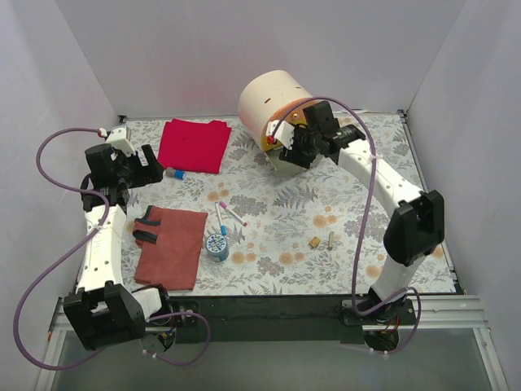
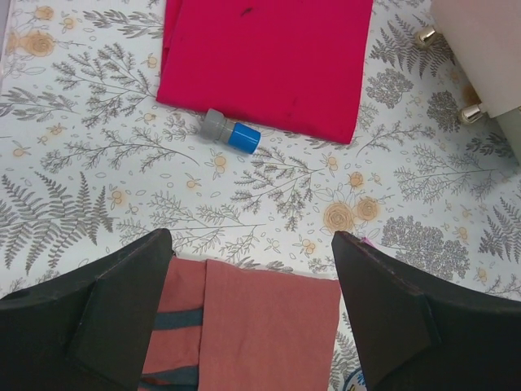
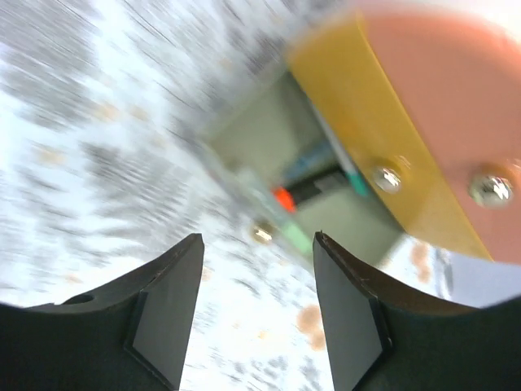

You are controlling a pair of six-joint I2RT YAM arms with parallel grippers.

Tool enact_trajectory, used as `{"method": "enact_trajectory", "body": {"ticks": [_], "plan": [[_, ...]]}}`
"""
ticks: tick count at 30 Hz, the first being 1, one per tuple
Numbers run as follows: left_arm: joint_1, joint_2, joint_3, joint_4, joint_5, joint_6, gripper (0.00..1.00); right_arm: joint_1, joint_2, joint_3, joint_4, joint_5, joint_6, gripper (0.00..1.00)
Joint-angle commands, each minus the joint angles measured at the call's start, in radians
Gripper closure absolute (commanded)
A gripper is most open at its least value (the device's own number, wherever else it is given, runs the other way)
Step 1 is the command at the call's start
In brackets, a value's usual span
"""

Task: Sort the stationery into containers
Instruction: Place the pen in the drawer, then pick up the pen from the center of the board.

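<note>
The cream drum cabinet (image 1: 271, 98) lies at the back with its drawers facing the table. In the right wrist view the olive drawer (image 3: 358, 220) is pulled out, with a black-and-orange highlighter (image 3: 313, 189) and a teal pen (image 3: 346, 167) inside it. The yellow drawer (image 3: 366, 106) and orange drawer (image 3: 448, 90) sit above it. My right gripper (image 3: 257, 238) (image 1: 282, 147) hovers open and empty just in front of that drawer. Two pens (image 1: 226, 215), a tape roll (image 1: 217, 246) and two tan blocks (image 1: 321, 241) lie mid-table. My left gripper (image 2: 251, 236) (image 1: 153, 166) hangs open and empty.
A red cloth (image 1: 194, 144) (image 2: 264, 57) lies at the back left, with a small grey-and-blue cylinder (image 2: 232, 134) (image 1: 174, 173) at its front edge. A rust-brown cloth (image 1: 171, 244) (image 2: 260, 326) with dark stripes lies under the left gripper. White walls enclose the table.
</note>
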Motion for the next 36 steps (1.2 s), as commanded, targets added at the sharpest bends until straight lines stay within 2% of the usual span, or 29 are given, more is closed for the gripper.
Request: {"method": "enact_trajectory", "body": {"ticks": [1, 2, 5, 10, 13, 24, 30, 33, 34, 36], "plan": [[0.004, -0.072, 0.020, -0.074, -0.054, -0.008, 0.19, 0.170, -0.076, -0.100, 0.011, -0.191, 0.362, 0.36], [0.004, -0.077, 0.017, -0.082, -0.048, -0.008, 0.19, 0.226, -0.044, -0.103, 0.038, -0.184, 0.481, 0.36], [0.005, -0.092, 0.008, -0.104, -0.071, -0.004, 0.19, 0.343, -0.006, -0.146, 0.138, -0.110, 0.528, 0.36], [0.004, -0.124, -0.045, -0.114, -0.133, -0.043, 0.19, 0.377, 0.169, -0.009, 0.124, -0.099, 0.681, 0.38], [0.005, -0.151, -0.052, -0.130, -0.134, -0.065, 0.19, 0.386, 0.253, 0.025, 0.124, -0.086, 0.706, 0.38], [0.004, -0.290, -0.087, -0.203, -0.155, -0.057, 0.19, 0.420, 0.382, 0.076, 0.140, -0.060, 0.710, 0.41], [0.004, -0.306, -0.095, -0.213, -0.173, -0.051, 0.18, 0.468, 0.467, 0.088, 0.152, 0.035, 0.736, 0.44], [0.005, -0.299, -0.082, -0.210, -0.178, -0.047, 0.18, 0.469, 0.484, 0.053, 0.163, 0.102, 0.778, 0.52], [0.005, -0.296, -0.081, -0.208, -0.178, -0.045, 0.18, 0.466, 0.484, 0.018, 0.167, 0.112, 0.784, 0.60], [0.007, -0.295, -0.079, -0.202, -0.177, -0.043, 0.18, 0.465, 0.484, -0.017, 0.167, 0.121, 0.795, 0.68]]}}
